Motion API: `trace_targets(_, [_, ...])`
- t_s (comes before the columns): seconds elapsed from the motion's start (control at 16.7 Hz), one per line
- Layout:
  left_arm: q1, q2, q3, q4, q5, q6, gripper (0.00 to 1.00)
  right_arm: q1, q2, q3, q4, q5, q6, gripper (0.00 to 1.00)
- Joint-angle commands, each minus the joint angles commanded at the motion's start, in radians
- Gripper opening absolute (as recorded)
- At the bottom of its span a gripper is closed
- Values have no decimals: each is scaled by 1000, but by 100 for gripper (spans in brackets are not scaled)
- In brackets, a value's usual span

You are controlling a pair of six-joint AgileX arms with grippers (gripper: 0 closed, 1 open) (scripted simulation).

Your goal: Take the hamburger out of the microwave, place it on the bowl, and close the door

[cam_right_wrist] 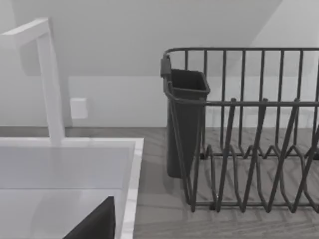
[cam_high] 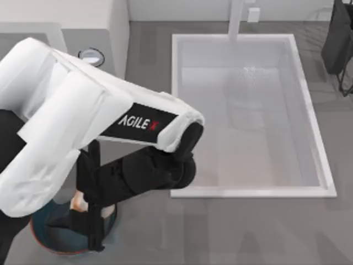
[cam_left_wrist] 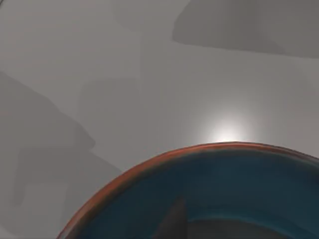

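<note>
The grey table (cam_high: 231,232) carries the bowl (cam_high: 55,237) directly under the left gripper (cam_high: 91,218), the microwave (cam_high: 66,27) beyond it, and a dark wire rack (cam_right_wrist: 249,149) ahead of the right arm's wrist.

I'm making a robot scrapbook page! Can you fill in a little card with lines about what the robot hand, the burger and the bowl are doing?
Left hand: low over the bowl, at the table's front left
Hamburger: between the hand's fingers, above the bowl
Bowl: blue-teal, reddish rim, on the table
Microwave: back left, one knob showing
Sink: big white basin, middle to right
Dish rack: dark wire, beside the sink
</note>
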Motion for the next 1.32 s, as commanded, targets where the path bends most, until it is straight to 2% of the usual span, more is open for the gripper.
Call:
trace_targets(0.54, [49,11,-130,151,-41,40,0,0,0,0,0,0,0,100])
trace_targets(0.84, [52,16,-136,163,-42,41,0,0,0,0,0,0,0,100])
trace_targets(1.32, [52,16,-136,163,-42,41,60,0,0,0,0,0,0,100])
